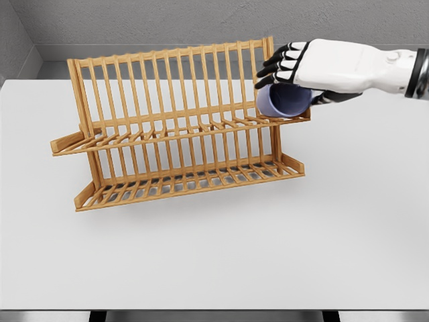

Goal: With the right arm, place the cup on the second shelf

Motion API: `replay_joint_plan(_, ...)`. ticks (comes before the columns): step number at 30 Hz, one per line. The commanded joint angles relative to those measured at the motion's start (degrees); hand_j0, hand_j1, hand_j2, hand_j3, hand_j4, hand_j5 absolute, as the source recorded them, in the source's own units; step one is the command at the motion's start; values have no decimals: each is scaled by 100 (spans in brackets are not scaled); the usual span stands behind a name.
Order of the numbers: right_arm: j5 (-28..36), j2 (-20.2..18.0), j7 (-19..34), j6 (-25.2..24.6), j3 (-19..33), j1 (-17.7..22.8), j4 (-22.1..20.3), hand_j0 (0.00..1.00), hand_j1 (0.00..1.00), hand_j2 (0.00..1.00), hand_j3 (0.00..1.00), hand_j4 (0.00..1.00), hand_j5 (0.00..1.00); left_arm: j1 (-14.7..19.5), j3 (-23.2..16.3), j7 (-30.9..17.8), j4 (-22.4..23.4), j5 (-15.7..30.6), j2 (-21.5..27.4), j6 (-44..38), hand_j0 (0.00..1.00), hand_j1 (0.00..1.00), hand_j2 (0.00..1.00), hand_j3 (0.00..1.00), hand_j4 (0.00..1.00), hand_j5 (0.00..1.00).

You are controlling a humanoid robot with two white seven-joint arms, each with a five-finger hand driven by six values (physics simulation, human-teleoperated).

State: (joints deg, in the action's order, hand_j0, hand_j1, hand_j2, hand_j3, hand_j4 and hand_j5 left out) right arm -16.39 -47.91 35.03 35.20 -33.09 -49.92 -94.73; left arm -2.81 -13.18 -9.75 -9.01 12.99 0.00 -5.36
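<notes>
From my station I read a slatted rack (177, 127) of warm, matt wood, a smooth blue cup (285, 100) seemingly of plastic, and a matt white bench (214, 261).

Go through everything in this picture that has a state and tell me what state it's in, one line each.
Blue cup: tipped on its side, opening facing the camera, at the right end of the upper shelf.
Right hand: closed over the cup from above.
Wooden two-tier dish rack: upright on the white table, both shelves otherwise bare.
Left arm: not in view.
</notes>
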Motion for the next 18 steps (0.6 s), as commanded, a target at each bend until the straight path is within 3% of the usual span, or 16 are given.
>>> replay_joint_plan(1, 40, -184, -3, -20, 522, 0, -20, 100, 100, 100, 100, 100, 100, 0, -1, 0, -5, 2, 0, 0, 100, 100, 100, 100, 100, 100)
replay_joint_plan(3, 84, -430, -3, -20, 1348, 123, -2, 100, 100, 100, 100, 100, 100, 0, -1, 0, 4, 2, 0, 0, 100, 100, 100, 100, 100, 100)
replay_joint_plan(5, 110, -746, -3, -20, 2587, 913, 138, 100, 100, 100, 100, 100, 100, 0, -1, 0, -5, 2, 0, 0, 100, 100, 100, 100, 100, 100)
replay_joint_plan(6, 110, -922, -3, -20, 3115, 1572, 568, 100, 100, 100, 100, 100, 100, 0, -1, 0, -5, 2, 0, 0, 100, 100, 100, 100, 100, 100)
replay_joint_plan(8, 110, -984, -3, -20, 3116, 2407, 1246, 100, 100, 100, 100, 100, 100, 0, -1, -1, -5, 2, 0, 0, 100, 100, 100, 100, 100, 100)
replay_joint_plan(9, 101, -949, -3, -20, 2801, 2584, 1308, 100, 100, 100, 100, 100, 100, 0, -1, 0, 4, 2, 0, 0, 100, 100, 100, 100, 100, 100)
replay_joint_plan(11, 84, -782, -3, -20, 2211, 2558, 1141, 100, 100, 100, 100, 100, 100, 0, -1, 0, 4, 2, 0, 0, 100, 100, 100, 100, 100, 100)
replay_joint_plan(14, -145, 440, -3, -20, 2492, 2593, 1061, 100, 100, 100, 100, 100, 100, 0, -1, -9, 4, 2, 0, 0, 100, 100, 100, 100, 100, 100)
replay_joint_plan(15, -233, 607, -3, -20, 2536, 2610, 1061, 100, 100, 100, 100, 100, 100, 0, -1, 0, -5, 2, 0, 0, 100, 100, 100, 100, 100, 100)
replay_joint_plan(18, -233, 607, -3, -20, 2545, 2646, 1096, 100, 100, 100, 100, 100, 100, 0, -1, -1, -5, 2, 0, 0, 100, 100, 100, 100, 100, 100)
